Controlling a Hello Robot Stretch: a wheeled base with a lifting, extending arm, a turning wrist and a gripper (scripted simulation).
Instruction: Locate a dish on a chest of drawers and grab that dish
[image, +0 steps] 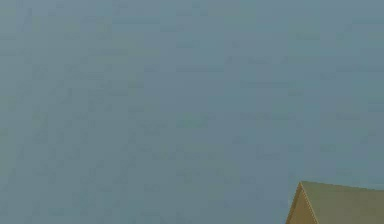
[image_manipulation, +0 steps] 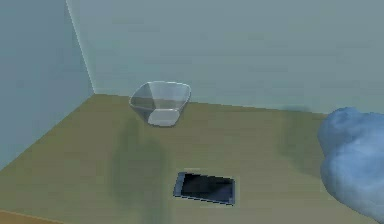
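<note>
Item: clear glass square-rimmed dish (image_manipulation: 160, 103), toward the far side of the tan wooden worktop (image_manipulation: 80, 160), near the pale blue-grey wall (image_manipulation: 250, 50).
Also: flat dark phone (image_manipulation: 207, 186), in front of the dish.
Step, judged: dish located; next, reach out for it.
Tool state: cannot tell.
Legible writing: none.

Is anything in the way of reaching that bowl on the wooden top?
A phone lies flat on the top, nearer than the bowl and apart from it. Being flat, it probably blocks little.
</note>
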